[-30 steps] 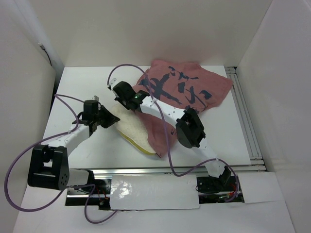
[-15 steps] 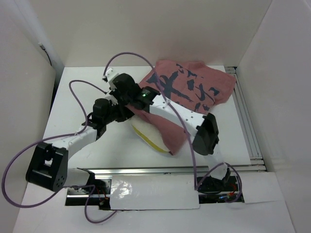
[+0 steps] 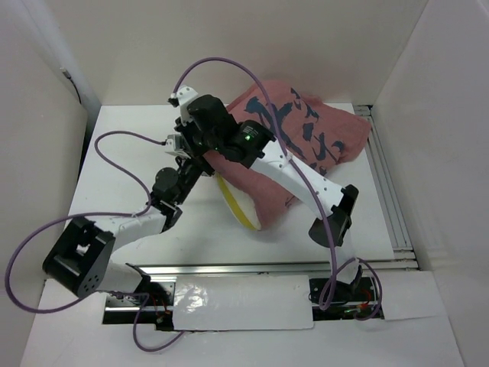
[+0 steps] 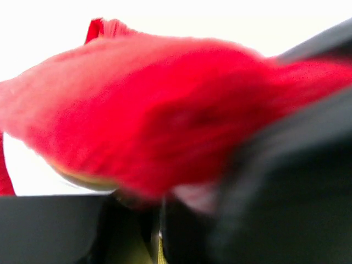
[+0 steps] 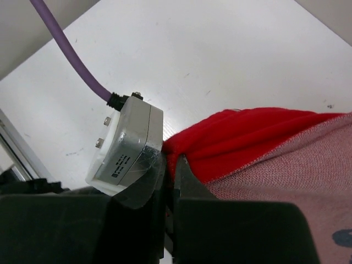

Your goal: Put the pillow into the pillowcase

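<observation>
The pillowcase [image 3: 306,141], dusty pink-red with dark calligraphy marks, lies bunched at the back right, and its near part drapes over the pillow [image 3: 233,202]. Of the pillow, only a cream strip with yellow piping shows, tilted up. My right gripper [image 3: 200,151] reaches across from the right. Its jaws are shut on the red hem of the pillowcase [image 5: 247,137], as the right wrist view [image 5: 173,159] shows. My left gripper [image 3: 188,167] is lifted right beside it. In the blurred left wrist view it [image 4: 158,231] is shut with a yellow sliver of pillow between its fingers, under red pillowcase [image 4: 159,115] cloth.
White walls enclose the table [image 3: 122,153] on the left, back and right. A metal rail [image 3: 386,191] runs along the right edge. Purple cables [image 3: 229,65] arch over the arms. The left wrist's silver camera box [image 5: 126,146] sits against my right fingers.
Both grippers have risen and moved toward the back, close together. The pillow has been tipped up and the pillowcase pulled further over it, so less cream surface shows.
</observation>
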Available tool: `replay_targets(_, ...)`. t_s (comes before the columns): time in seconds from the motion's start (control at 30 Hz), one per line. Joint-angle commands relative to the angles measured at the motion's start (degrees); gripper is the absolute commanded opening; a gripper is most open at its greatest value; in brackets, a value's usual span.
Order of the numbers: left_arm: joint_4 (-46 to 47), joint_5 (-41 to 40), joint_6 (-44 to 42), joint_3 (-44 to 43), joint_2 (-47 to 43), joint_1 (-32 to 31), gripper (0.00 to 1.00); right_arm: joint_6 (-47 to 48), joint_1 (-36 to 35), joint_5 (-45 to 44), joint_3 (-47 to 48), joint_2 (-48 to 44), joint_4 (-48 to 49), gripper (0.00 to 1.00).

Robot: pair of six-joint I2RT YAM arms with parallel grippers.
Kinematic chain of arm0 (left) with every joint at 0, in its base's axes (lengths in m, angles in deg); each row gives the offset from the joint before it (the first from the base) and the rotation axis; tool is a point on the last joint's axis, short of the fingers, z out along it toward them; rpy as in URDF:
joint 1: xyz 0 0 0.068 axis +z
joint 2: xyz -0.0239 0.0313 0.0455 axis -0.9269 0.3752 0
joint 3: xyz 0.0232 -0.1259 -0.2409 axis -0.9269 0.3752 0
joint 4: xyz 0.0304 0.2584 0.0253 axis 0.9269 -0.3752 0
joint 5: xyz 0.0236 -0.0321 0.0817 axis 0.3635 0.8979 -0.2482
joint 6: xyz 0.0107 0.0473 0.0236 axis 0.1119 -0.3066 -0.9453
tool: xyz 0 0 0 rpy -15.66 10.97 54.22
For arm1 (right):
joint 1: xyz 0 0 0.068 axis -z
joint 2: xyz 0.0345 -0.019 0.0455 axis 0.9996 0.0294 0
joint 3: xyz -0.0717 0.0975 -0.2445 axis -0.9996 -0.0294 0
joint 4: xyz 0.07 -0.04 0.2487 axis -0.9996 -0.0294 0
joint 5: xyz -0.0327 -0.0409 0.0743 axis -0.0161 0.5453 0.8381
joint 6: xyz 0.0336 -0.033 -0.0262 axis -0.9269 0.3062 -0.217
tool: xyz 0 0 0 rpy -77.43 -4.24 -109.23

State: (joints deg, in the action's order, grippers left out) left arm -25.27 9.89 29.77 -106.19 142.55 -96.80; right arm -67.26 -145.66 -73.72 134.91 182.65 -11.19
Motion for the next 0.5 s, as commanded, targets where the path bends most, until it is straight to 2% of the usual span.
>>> replay_targets(0.0, 8.4, -5.2, 1.7, -3.6, 8.1, -3.0, 0.00, -8.9, -4.9, 16.4, 3.9, -0.5, 14.4, 0.00)
replay_targets(0.07, 9.0, -7.1, 2.9, -3.6, 12.6, -3.5, 0.00, -9.6, -4.9, 15.9, 0.1, -1.2, 17.5, 0.00)
replay_targets(0.13, 3.2, -8.3, 4.6, -6.2, 14.4, -4.0, 0.00, -10.1, -4.9, 15.9, -2.3, -1.2, 19.4, 0.00)
replay_targets(0.17, -1.5, -6.4, 5.4, -7.6, 14.4, -4.0, 0.00, -10.6, -4.9, 15.9, -4.2, -1.2, 20.2, 0.00)
replay_targets(0.2, -7.2, -4.6, 6.1, -9.1, 14.4, -3.2, 0.05, -10.6, -4.9, 15.3, -5.2, -1.2, 20.3, 0.00)
replay_targets(0.23, -19.3, -3.5, 6.2, -12.4, 13.6, -3.2, 0.19, -12.0, -4.3, 15.8, -6.1, -0.5, 20.9, 0.00)
replay_targets(0.3, -31.2, -5.7, 5.5, -15.0, 11.1, -4.5, 0.40, -13.4, -2.4, 17.1, -8.1, 0.1, 21.4, 0.00)
replay_targets(0.33, -36.7, -8.9, 5.5, -16.0, 10.1, -5.0, 0.46, -14.2, -1.9, 17.8, -8.6, 0.6, 21.4, 0.00)
replay_targets(0.37, -46.1, -10.1, 5.5, -16.7, 9.1, -5.0, 0.56, -15.0, -1.9, 18.4, -9.3, 0.6, 23.0, 0.00)
replay_targets(0.4, -53.3, -10.6, 6.7, -17.2, 6.7, -5.6, 0.61, -15.0, -1.2, 18.9, -10.8, 1.2, 23.8, 0.00)
replay_targets(0.43, -53.4, -10.6, 7.4, -17.2, 5.4, -5.6, 0.61, -15.0, -1.2, 18.9, -10.8, 1.2, 23.9, 0.00)
replay_targets(0.47, -58.1, -9.8, 7.4, -15.3, 4.0, -6.1, 0.61, -15.0, -1.2, 17.1, -10.8, 1.2, 24.6, 0.00)
